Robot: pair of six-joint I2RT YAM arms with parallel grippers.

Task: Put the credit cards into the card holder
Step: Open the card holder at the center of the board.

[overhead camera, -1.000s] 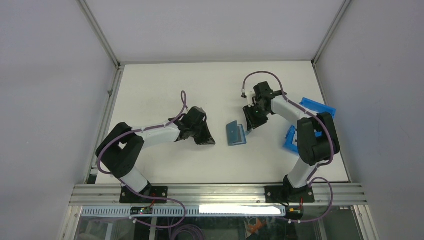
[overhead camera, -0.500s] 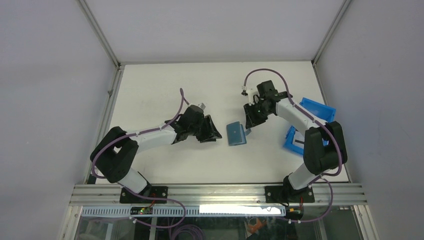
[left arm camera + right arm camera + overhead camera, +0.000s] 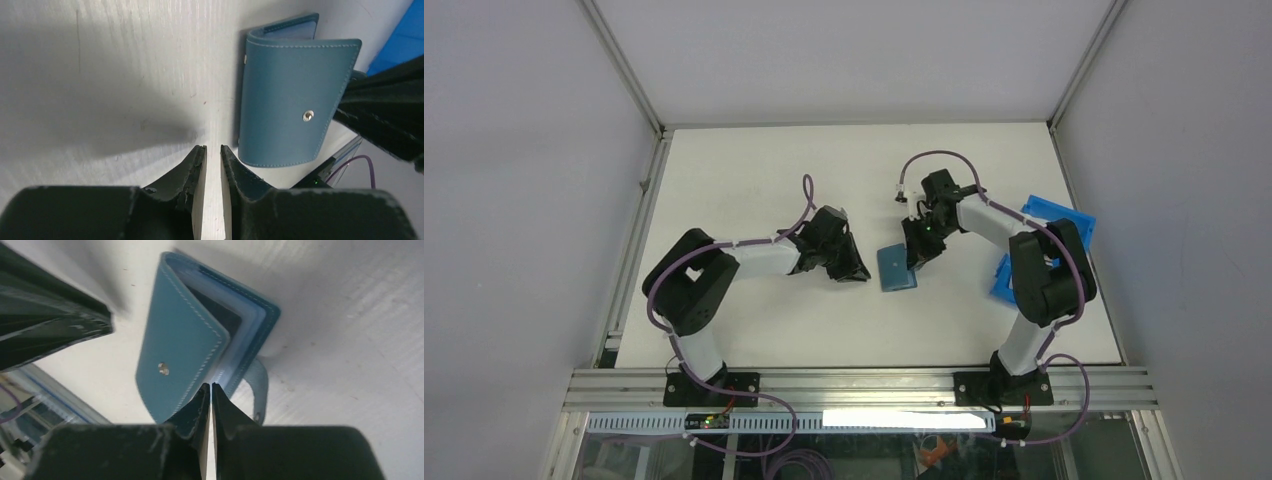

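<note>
The teal card holder [image 3: 894, 268] lies folded on the white table, snap button up. In the right wrist view the card holder [image 3: 180, 345] gapes a little along its open edge. Pale pockets show there, with a dark credit card [image 3: 214, 314] inside one. Its snap tab [image 3: 257, 390] hangs loose on the table. My right gripper [image 3: 210, 386] is shut, tips at that open edge; whether they pinch a layer I cannot tell. My left gripper [image 3: 213, 148] sits just left of the card holder [image 3: 290, 100], jaws a narrow gap apart with only table between them.
A bright-blue plastic bin [image 3: 1060, 216] stands at the right edge of the table, partly behind the right arm; a corner of the bin [image 3: 402, 37] shows in the left wrist view. The metal frame rail [image 3: 854, 385] runs along the near edge.
The left gripper has slid right, close to the card holder. The right gripper moved over to its right edge and closed. The grey pockets no longer show from above.
</note>
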